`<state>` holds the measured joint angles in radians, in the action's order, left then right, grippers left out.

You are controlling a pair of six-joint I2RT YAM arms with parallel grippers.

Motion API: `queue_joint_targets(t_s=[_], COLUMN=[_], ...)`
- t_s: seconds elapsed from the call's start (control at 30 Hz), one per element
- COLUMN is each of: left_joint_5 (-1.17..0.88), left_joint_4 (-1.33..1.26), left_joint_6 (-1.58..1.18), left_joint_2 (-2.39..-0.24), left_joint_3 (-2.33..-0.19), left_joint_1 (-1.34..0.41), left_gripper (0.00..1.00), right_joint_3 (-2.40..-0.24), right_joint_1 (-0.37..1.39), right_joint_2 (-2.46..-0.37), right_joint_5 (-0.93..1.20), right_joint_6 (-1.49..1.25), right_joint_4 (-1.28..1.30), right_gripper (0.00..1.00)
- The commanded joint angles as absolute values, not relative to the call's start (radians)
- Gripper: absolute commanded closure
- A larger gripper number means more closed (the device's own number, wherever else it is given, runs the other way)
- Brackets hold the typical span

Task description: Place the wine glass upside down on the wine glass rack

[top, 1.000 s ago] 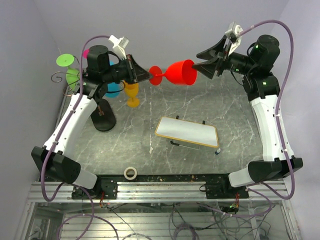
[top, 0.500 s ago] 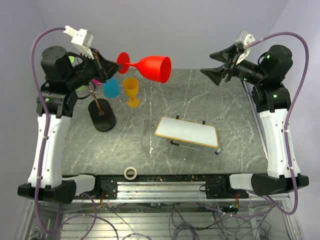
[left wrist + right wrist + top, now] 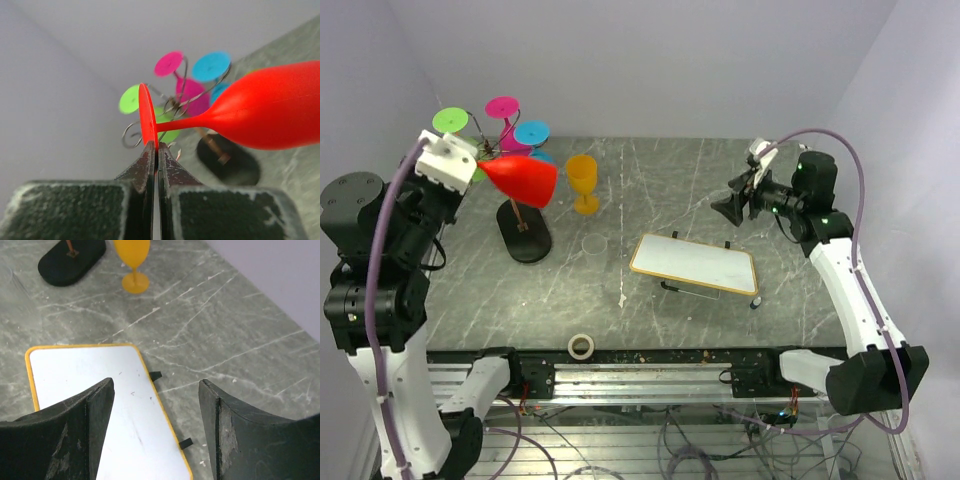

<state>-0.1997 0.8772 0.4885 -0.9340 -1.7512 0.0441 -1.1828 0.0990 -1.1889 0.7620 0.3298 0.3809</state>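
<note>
Three glasses already hang bowl-down on the rack (image 3: 523,236) at the far left of the table: a green glass (image 3: 450,121), a pink glass (image 3: 502,107) and a blue glass (image 3: 531,133), their round feet resting on the wire curls. Right beside them the left gripper (image 3: 155,150) is clenched on the red glass (image 3: 520,180), and only on the thin rim of its foot. The glass sticks out sideways, held up in the air with its bowl pointing right, in front of the rack's stem.

That narrow pinch is my first worry. I'd guess that when the wrist turns to bring the bowl down, the weight of the bowl could swing the glass between the fingers or pull it free.

The second worry is crowding. From the wrist view one open wire curl shows beside the green glass, close to the red foot. The stem has to slide into a curl like that without nudging the neighbours. A bump could unhook a hanging glass or rock the slim stand on its base.

Further right, a yellow glass (image 3: 582,180) stands upright on the table near the red bowl, and a low swing could topple it.

The yellow-edged board (image 3: 692,264) lies well apart. Over the right side, the right gripper (image 3: 730,207) hangs spread wide, holding nothing, away from the rack.
</note>
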Motion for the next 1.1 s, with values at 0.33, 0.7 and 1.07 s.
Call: queue_joint_targets(t_s=[0.33, 0.7, 1.07], left_joint_5=[-0.002, 0.342, 0.357], left_joint_4=[1.163, 0.975, 0.742], left_joint_6=[0.992, 1.121, 1.24], left_joint_2=[-0.798, -0.794, -0.895], left_joint_3=[-1.684, -1.483, -1.415], left_joint_1=[0.133, 0.133, 0.133], left_gripper=[0.93, 0.93, 0.93], right_joint_3=[-1.049, -1.044, -1.031], right_joint_1=[0.095, 0.095, 0.095], right_joint_2=[-1.137, -1.127, -1.11], right_joint_5=[0.79, 0.795, 0.788], right_joint_6=[0.398, 0.398, 0.394], right_joint_4=[0.308, 0.308, 0.291], right_gripper=[0.31, 0.3, 0.29])
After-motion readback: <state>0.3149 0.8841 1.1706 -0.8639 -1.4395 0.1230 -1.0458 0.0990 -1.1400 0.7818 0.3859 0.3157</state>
